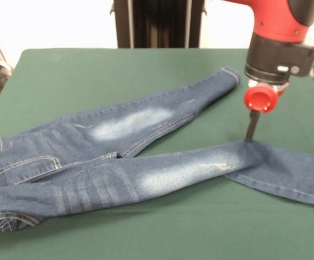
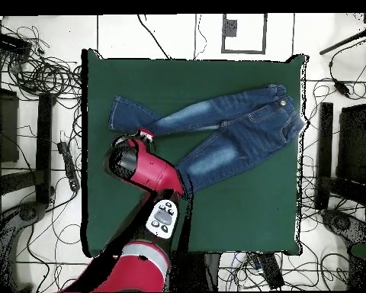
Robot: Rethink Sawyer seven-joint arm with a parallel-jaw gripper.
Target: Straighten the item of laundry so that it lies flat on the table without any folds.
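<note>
One pair of jeans (image 1: pixel 146 157), leg bend under jaws (image 1: pixel 251 138)

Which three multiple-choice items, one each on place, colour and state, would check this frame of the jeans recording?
1. Where does the gripper meet the jeans?
A. at the waistband
B. on the nearer leg, at its bend
C. on the cuff of the farther leg

2. What colour is the table?
A. dark green
B. grey
C. bare wood

3. How do the jeans lie?
A. folded in half, leg on leg
B. bunched into a heap
C. spread out, legs apart, the nearer leg kinked

Answers:
1 B, the front view shows the gripper's tip down on the nearer leg where it bends.
2 A, both views show a green cover.
3 C, the overhead view shows two legs splayed from the waistband, and the front view shows the nearer one bent with a crease.
</note>
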